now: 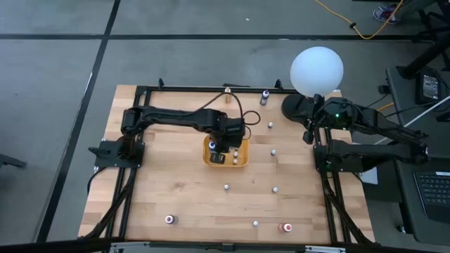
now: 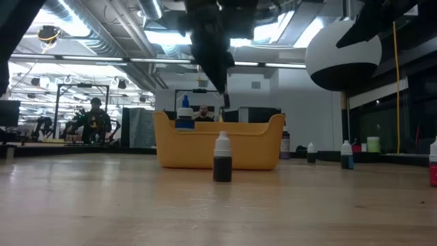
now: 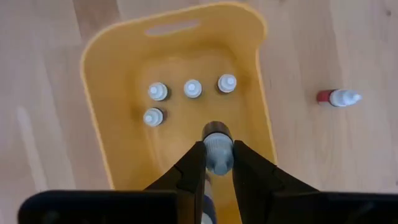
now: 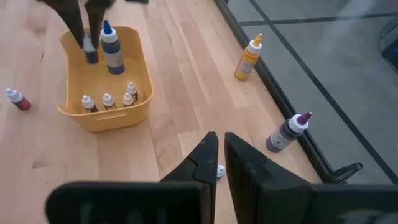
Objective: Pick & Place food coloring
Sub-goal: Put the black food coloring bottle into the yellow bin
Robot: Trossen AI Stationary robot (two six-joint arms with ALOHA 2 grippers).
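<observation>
The left gripper point(image 3: 217, 163) hangs over the orange-yellow rectangular plastic tray point(image 1: 243, 161) near the middle of the pale wooden table point(image 1: 183, 190), its two dark fingers point(image 3: 190, 171) clamped on a small white-capped bottle of food coloring point(image 3: 217, 149) held above the tray's floor. Four more tiny white-capped bottles point(image 3: 193, 89) stand inside the tray, three in a row and one beside them, and a taller blue-capped bottle point(image 4: 112, 46) stands in it too, close to the left gripper. Just outside the tray a red bottle point(image 3: 336, 97) stands upright on the wood. In the low view a dark bottle with a white cap point(image 2: 222, 158) stands upright in front of the tray. Other small bottles sit scattered over the table, among them one with a red body point(image 1: 285, 228) near the front edge. The right gripper point(image 4: 221, 152) waits at the table's right side below the big white globe lamp point(image 1: 317, 69), its fingers nearly together and holding nothing; beyond it a yellow squeeze bottle point(image 4: 248, 58) and a purple one point(image 4: 287, 132) stand by the table's black frame point(image 4: 283, 99).
</observation>
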